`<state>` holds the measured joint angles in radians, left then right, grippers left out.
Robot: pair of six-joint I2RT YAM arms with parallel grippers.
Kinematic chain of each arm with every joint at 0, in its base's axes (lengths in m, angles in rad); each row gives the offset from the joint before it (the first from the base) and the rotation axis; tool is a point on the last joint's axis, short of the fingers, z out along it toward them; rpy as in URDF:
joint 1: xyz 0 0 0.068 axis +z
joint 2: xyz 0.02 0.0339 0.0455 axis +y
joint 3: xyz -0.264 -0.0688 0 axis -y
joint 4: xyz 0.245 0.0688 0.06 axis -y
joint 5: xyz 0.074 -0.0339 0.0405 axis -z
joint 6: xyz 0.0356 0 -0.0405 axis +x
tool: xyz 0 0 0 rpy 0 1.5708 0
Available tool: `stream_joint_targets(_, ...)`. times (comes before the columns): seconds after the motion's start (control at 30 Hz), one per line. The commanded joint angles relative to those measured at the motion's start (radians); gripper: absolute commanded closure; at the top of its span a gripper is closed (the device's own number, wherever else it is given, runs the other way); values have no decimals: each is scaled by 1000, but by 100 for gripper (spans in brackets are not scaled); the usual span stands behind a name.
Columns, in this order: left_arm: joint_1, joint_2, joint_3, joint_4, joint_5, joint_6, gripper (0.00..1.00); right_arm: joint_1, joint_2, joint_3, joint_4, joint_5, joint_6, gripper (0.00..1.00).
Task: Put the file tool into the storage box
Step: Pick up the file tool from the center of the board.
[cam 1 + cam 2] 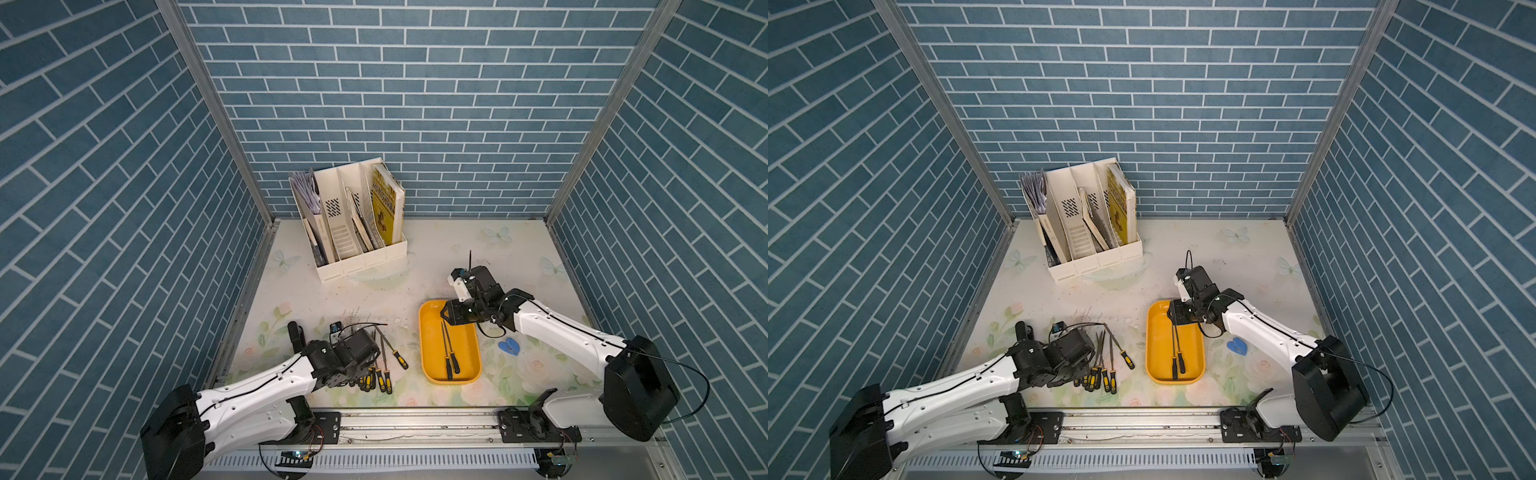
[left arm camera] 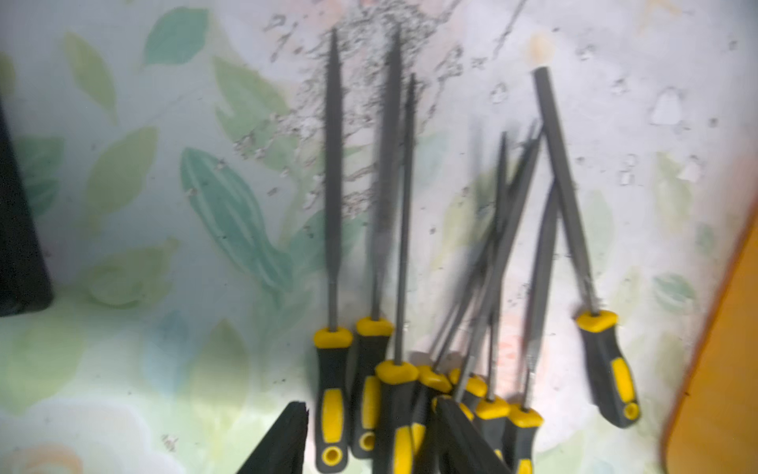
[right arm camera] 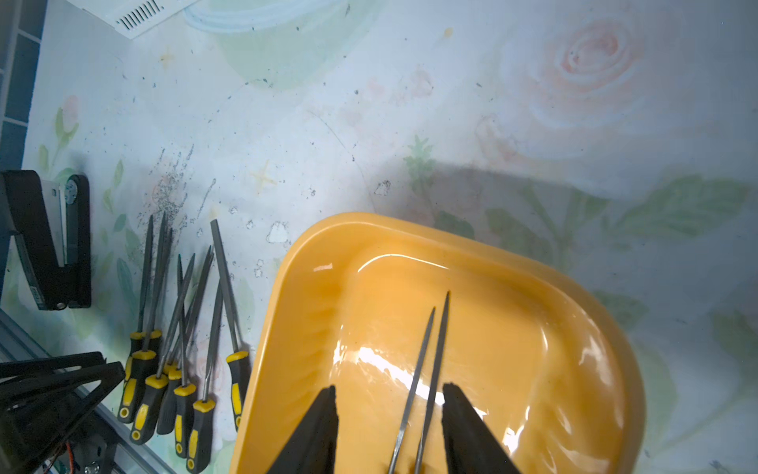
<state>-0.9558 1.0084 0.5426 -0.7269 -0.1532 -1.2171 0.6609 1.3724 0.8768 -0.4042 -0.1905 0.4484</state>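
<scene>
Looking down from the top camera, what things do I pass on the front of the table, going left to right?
pile of files → storage box → little blue heart-shaped thing

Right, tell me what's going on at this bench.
Two robot arms are putting files into the orange-yellow storage box. Two files lie in it, and the right pincer hovers over them with its jaws apart, gripping nothing. The left pincer is down at the pile of yellow-and-black-handled files on the table, its jaws straddling several handles. Whether it grips one is unclear.
</scene>
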Motion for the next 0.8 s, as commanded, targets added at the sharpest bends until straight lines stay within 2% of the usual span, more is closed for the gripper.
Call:
stream_joint_targets(0.0, -14, 29, 22, 20, 19, 22, 47, 0, -18, -28, -1, 11, 7, 56)
stream_joint_targets(0.33, -16, 81, 4, 64, 32, 52, 63, 0, -19, -62, 22, 7, 6, 58)
stream_joint_targets(0.77, -15, 110, -1, 44, 27, 60, 65, 0, -27, -91, 45, 3, 9, 59)
